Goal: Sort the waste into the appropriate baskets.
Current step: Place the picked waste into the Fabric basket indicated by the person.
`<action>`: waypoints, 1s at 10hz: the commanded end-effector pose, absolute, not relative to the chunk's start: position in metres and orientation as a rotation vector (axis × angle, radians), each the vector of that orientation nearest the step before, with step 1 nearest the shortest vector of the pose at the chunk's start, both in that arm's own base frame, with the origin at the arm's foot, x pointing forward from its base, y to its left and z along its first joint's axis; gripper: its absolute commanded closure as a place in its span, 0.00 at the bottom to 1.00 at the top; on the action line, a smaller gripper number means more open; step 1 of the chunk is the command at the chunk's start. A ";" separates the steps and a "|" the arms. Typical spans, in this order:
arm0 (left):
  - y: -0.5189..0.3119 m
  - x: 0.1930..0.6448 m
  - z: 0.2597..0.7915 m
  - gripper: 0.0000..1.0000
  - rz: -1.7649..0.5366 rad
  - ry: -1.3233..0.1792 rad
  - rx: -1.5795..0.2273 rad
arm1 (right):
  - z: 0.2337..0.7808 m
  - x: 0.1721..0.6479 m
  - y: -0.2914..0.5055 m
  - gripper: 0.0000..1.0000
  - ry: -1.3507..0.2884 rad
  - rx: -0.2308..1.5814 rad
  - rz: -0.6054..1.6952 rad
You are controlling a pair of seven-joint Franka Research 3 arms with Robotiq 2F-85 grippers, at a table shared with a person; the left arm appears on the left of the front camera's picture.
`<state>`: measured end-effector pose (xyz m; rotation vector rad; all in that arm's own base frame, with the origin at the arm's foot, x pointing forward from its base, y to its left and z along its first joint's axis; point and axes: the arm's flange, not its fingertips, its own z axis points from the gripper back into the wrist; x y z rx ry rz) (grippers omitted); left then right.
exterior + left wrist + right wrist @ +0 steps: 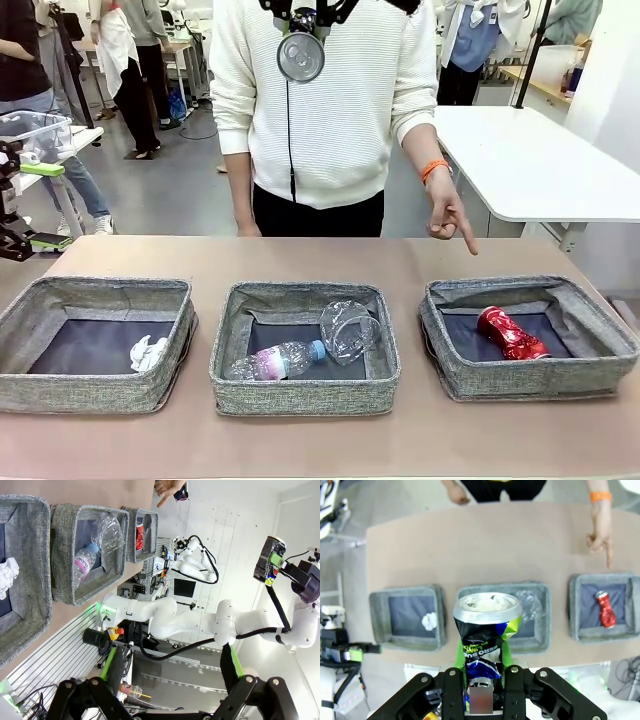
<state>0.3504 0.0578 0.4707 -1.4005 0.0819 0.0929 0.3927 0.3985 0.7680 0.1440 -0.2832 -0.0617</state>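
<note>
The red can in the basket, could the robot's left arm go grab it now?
Probably not easily. The left gripper is open and empty, but the crushed red can lies in the basket at the far right, two baskets across, beside the person's pointing hand.

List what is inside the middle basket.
The middle basket holds a clear blue-capped plastic bottle and a crushed clear plastic cup leaning in its far right corner; anything beneath them is hidden.

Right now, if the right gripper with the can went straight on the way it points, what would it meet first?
Probably the middle basket. The right gripper holds the crushed dark-blue can high above the table, pointing down, and the can overlaps that basket's near edge. Depth is unclear, so it might meet the table's near edge instead.
</note>
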 end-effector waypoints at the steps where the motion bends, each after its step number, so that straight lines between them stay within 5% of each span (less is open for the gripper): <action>1: 0.058 0.349 0.473 0.00 0.079 0.075 -1.406 | 0.756 0.387 0.386 0.70 -0.326 0.158 0.069; 4: 0.058 0.349 0.473 0.00 0.079 0.075 -1.406 | 0.671 0.364 0.270 0.70 -0.318 0.046 0.074; 10: 0.058 0.349 0.473 0.00 0.079 0.075 -1.406 | 0.499 0.354 0.131 0.70 -0.129 0.339 -0.365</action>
